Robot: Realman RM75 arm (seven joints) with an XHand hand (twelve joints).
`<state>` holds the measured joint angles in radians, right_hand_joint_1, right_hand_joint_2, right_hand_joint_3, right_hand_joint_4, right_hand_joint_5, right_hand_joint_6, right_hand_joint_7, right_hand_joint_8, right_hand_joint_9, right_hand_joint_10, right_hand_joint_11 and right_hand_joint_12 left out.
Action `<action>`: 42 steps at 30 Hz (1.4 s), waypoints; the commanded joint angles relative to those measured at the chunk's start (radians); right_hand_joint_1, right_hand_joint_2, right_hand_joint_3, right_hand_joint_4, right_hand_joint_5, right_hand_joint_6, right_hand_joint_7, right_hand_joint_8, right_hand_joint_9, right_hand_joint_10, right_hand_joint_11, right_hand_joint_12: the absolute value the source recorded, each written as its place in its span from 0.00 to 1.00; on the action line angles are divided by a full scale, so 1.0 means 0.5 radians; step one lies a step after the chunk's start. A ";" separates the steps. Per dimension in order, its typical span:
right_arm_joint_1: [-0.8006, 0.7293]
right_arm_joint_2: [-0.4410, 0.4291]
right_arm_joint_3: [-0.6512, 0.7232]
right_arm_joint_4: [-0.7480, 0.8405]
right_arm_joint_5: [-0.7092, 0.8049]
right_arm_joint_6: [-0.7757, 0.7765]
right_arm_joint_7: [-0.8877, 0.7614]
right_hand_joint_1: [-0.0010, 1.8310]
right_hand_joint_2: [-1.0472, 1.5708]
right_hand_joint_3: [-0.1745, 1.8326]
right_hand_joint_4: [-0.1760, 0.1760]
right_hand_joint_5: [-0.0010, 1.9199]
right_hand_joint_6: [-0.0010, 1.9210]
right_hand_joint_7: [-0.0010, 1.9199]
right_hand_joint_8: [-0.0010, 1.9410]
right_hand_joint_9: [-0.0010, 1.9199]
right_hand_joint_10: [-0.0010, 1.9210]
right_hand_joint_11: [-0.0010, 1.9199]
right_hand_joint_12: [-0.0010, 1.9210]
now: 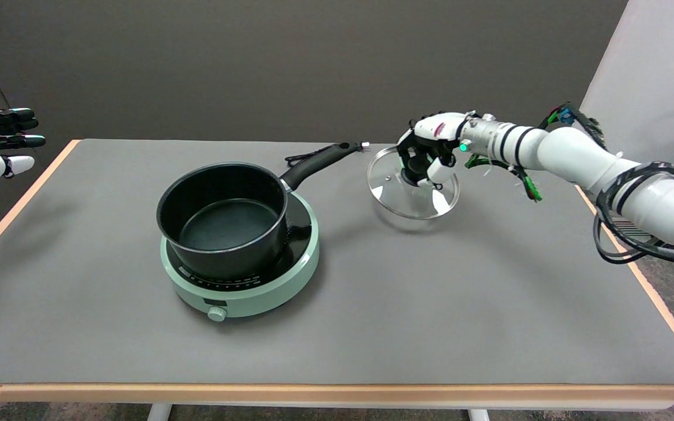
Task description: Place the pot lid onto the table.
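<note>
A matte grey table (430,304) bears a black pot (223,219) on its mint-green round cooker (290,275); the right hand (430,149) grasps the round glass pot lid (413,187) (tilted) by its knob.

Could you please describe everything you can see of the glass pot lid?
The pot lid is a round disc of clear glass with a metal rim and a black knob at its centre. The right robot hand grips that knob from above. The lid hangs tilted, its near edge low over the grey table, casting a shadow beneath; whether it touches the surface cannot be told. It sits to the right of the black pot, clear of it.
</note>
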<state>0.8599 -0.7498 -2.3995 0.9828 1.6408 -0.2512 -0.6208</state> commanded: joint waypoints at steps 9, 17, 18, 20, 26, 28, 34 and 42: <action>0.047 -0.218 -0.149 -0.184 0.005 0.017 0.002 0.75 0.72 0.40 1.00 0.37 0.64 0.48 0.67 0.45 0.79 0.37 0.81; 0.064 -0.295 -0.149 -0.245 0.005 0.014 0.002 0.75 0.72 0.40 1.00 0.37 0.64 0.48 0.67 0.45 0.79 0.37 0.81; 0.067 -0.302 -0.149 -0.248 0.005 0.013 0.002 0.75 0.72 0.40 1.00 0.37 0.64 0.48 0.67 0.45 0.79 0.37 0.81; 0.081 -0.323 -0.151 -0.259 0.005 0.005 0.002 0.75 0.72 0.40 1.00 0.37 0.64 0.48 0.67 0.45 0.79 0.37 0.81; 0.094 -0.362 -0.151 -0.264 -0.001 0.005 0.002 0.75 0.72 0.40 1.00 0.37 0.64 0.48 0.67 0.44 0.79 0.37 0.81; 0.094 -0.368 -0.151 -0.264 -0.003 0.005 0.002 0.75 0.72 0.40 1.00 0.37 0.64 0.48 0.67 0.45 0.79 0.37 0.81; 0.092 -0.373 -0.154 -0.264 -0.009 0.013 0.002 0.75 0.72 0.40 1.00 0.37 0.64 0.48 0.67 0.45 0.79 0.37 0.81; 0.094 -0.367 -0.142 -0.264 -0.009 0.002 -0.006 0.74 0.76 0.28 1.00 0.38 0.50 0.48 0.61 0.46 0.58 0.34 0.78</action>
<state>0.9018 -0.9171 -2.4730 0.8603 1.6392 -0.2469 -0.6195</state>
